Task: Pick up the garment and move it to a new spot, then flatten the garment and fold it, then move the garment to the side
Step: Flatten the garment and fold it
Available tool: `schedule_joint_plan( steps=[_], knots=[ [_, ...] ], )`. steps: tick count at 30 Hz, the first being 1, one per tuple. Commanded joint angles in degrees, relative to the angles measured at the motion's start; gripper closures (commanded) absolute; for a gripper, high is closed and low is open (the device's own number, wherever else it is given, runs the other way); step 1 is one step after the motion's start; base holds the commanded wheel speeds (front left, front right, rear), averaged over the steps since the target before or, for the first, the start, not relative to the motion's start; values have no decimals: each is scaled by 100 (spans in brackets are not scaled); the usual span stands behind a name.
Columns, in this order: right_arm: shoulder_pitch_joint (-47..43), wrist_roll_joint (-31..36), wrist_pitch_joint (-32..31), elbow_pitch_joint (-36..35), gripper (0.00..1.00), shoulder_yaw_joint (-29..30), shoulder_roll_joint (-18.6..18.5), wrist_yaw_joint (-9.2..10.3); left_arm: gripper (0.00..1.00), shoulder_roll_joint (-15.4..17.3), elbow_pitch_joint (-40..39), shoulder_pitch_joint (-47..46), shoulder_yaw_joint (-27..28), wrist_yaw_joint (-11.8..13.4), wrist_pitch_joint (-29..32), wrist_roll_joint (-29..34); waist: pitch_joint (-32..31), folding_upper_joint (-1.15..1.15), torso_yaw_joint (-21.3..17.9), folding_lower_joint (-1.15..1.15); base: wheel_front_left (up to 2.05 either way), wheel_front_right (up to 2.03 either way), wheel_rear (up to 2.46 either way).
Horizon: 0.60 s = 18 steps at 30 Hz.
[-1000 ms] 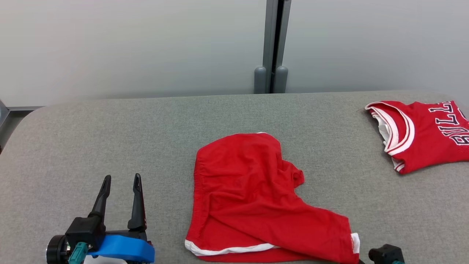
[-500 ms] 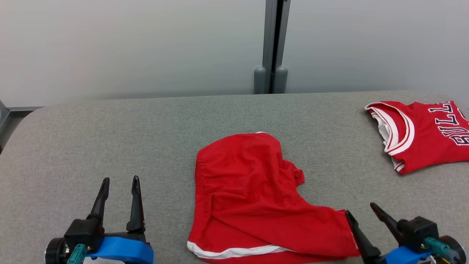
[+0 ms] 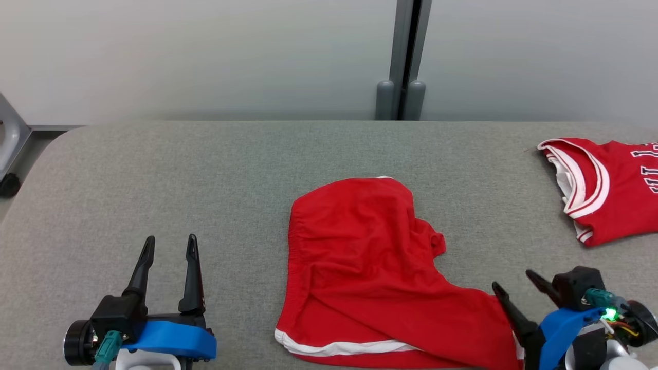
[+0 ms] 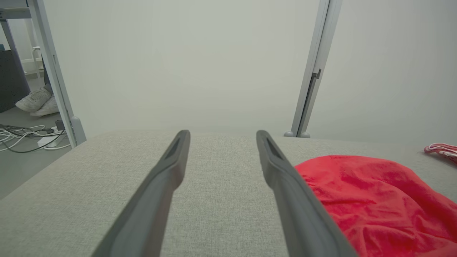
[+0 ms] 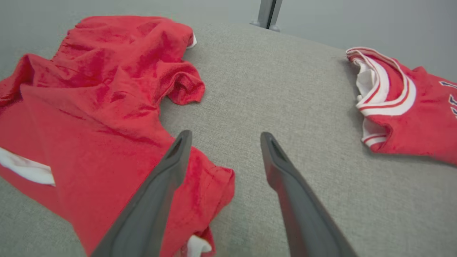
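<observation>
The red shorts (image 3: 370, 267) lie crumpled in the middle of the grey table (image 3: 154, 169). My right gripper (image 3: 513, 280) is wide open and holds nothing, right by the shorts' near corner. My left gripper (image 3: 171, 242) is wide open too, empty, well apart from them.

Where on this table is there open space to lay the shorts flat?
Widest bare patch: the table left of the red shorts, beyond the left gripper. A narrower strip lies between the shorts and the jersey. Crowded at the near right, where the right gripper is at the shorts' corner.
</observation>
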State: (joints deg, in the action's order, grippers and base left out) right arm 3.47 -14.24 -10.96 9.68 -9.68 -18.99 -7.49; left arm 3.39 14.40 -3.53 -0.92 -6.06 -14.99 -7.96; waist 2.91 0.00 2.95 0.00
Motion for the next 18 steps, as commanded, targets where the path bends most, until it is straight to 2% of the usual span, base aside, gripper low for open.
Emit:
schedule_joint_plan(
  steps=[1,11,12,13,14,15,18],
  knots=[
    [111,-107,-32,116,0,-50,-47,-1,0,0,6,-74,3,-9,-27,37,52,0,51,0,0,0,0],
    [312,-455,-293,1008,0,-534,-73,-1,0,-21,19,-186,0,-48,-27,40,225,0,198,0,0,0,0],
    [341,-502,-320,1076,5,-570,-56,-1,0,-25,22,-197,4,-52,-27,35,235,0,201,0,0,0,0],
    [367,-534,-339,1130,56,-606,-53,-1,0,-26,24,-209,10,-55,-27,31,244,0,204,0,0,0,0],
    [406,-560,-274,1156,82,-632,-50,-1,0,-29,29,-216,12,-52,-27,27,251,0,206,0,0,0,0],
    [461,-568,-200,1190,100,-649,-62,-1,0,-31,34,-223,12,-55,-27,21,258,0,208,0,0,0,0],
    [629,-535,149,1240,100,-601,-73,-1,0,-37,45,-245,7,-59,-27,15,268,0,209,0,0,0,0]
  ],
)
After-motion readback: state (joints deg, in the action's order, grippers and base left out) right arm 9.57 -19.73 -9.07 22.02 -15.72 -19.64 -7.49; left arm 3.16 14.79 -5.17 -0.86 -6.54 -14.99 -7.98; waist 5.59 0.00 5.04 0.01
